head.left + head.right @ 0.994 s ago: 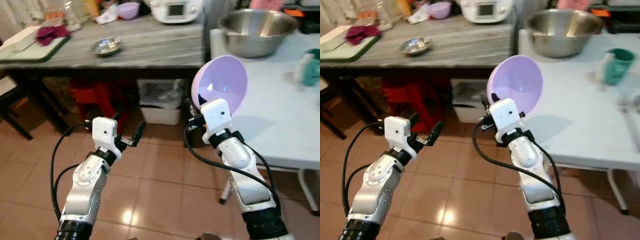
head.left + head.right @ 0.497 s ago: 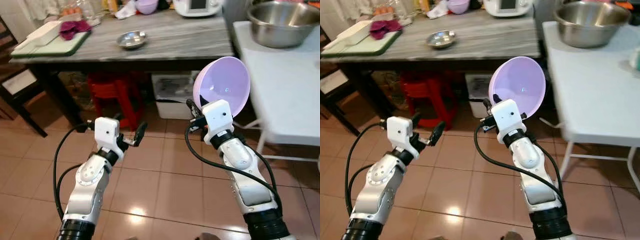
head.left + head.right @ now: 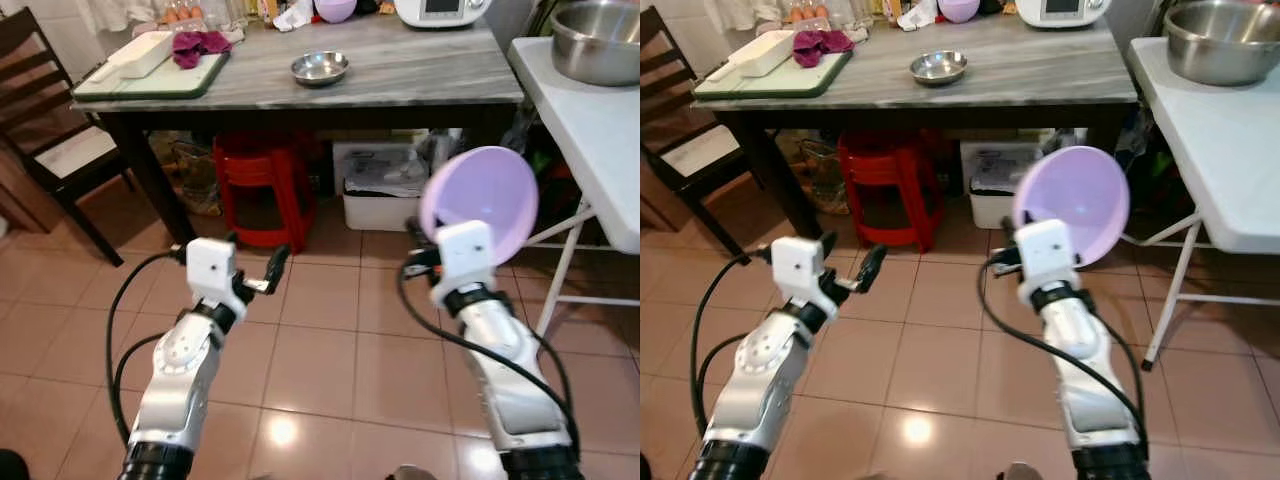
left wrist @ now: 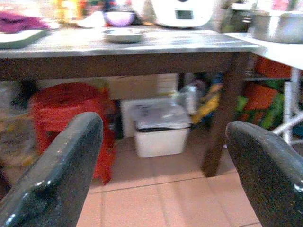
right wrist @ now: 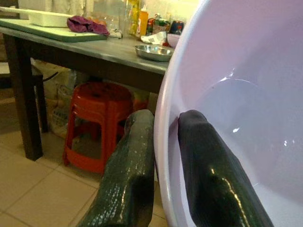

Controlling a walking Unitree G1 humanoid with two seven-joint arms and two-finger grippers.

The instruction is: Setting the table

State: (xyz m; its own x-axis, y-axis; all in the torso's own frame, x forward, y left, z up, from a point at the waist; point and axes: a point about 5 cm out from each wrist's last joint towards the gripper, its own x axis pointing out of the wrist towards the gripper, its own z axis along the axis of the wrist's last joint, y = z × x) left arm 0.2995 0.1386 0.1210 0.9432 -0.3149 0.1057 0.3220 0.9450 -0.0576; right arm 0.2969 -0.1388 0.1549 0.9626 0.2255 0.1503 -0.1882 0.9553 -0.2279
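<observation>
The right claw [image 3: 1015,250] pinches the rim of a lilac bowl [image 3: 1075,203], carrying it. The left claw [image 3: 262,275] hangs wide and empty. Next, I judge, it must reach a counter [image 3: 400,75] and set the bowl down level.

No readable text anywhere in these views.

The white appliance [image 3: 441,10] at the back of the grey table [image 3: 420,75] carries a small dark display panel, but nothing on it resolves into letters or digits. The bottles and jars [image 5: 142,21] clustered along the table's far edge show coloured labels, all too blurred and small to make out a brand or word. The bag in the white bin [image 4: 158,118] under the table has faint grey marks, illegible. The purple bowl [image 3: 1073,205] and the red stool [image 3: 262,180] bear no print that can be told.
</observation>
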